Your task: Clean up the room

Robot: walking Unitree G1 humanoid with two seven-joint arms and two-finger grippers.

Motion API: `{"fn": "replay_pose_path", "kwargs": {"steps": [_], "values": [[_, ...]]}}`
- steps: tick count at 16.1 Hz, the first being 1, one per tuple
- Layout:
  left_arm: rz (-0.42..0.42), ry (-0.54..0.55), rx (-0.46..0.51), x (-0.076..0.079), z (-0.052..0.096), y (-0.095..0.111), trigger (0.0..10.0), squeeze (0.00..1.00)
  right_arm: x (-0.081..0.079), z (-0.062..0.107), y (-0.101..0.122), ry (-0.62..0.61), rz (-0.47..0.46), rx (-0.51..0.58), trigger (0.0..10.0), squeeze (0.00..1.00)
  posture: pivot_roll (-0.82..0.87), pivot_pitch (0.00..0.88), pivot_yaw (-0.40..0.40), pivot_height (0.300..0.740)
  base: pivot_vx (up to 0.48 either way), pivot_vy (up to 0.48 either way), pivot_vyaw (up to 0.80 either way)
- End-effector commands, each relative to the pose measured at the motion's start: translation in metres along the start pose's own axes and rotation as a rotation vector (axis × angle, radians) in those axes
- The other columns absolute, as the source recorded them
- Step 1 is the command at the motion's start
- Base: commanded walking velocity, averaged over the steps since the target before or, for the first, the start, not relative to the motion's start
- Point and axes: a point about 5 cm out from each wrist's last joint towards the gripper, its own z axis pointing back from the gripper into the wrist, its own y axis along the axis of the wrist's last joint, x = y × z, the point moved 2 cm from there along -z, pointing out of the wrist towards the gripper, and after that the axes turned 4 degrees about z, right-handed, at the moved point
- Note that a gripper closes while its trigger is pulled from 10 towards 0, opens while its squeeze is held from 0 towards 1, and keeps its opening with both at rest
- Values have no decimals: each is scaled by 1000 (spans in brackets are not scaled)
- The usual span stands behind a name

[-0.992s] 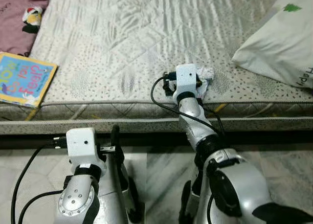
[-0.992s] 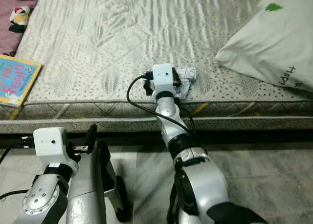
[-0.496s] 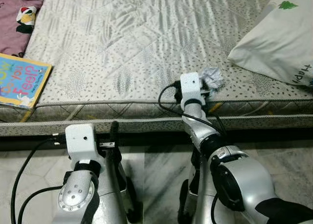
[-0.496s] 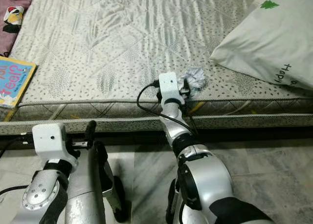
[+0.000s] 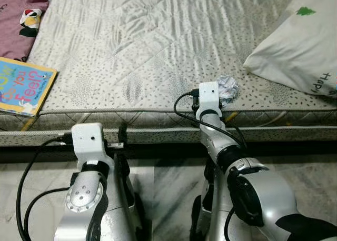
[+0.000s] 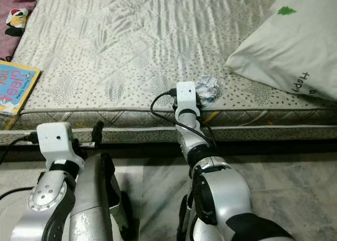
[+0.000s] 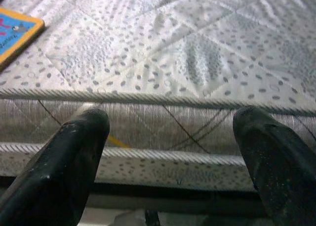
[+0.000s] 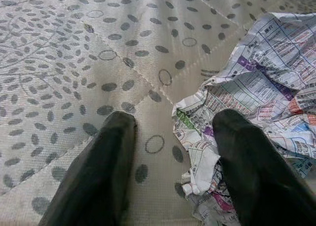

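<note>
The right gripper point(image 8: 170, 152) has pulled back toward the mattress point(image 5: 158, 51) edge, fingers spread, one resting on the paper wad point(image 5: 227, 87) but not pinching it. The wad lies beside the pillow point(image 5: 295, 51), so the pickup looks unfinished. The left gripper point(image 7: 173, 137) hangs spread in front of the mattress.

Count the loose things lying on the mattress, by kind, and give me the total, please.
Pillow: 1
Book: 1
Crumpled paper: 1
Maroon cloth: 1
Total: 4
The maroon cloth at the far left corner lies on the mattress, so it is counted.
</note>
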Motion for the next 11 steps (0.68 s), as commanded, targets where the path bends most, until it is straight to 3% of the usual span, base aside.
{"fn": "replay_pose_path", "kwargs": {"steps": [1,11], "values": [[-9,16,-15,-3,0,-5,10000,0,-2,7,-33,13,-10,-132,0,0,184,179,-21,515,0,0,0],[-14,15,25,-4,-11,-2,10000,0,14,1,-26,-11,9,-88,0,0,180,132,-29,515,0,0,0]]}}
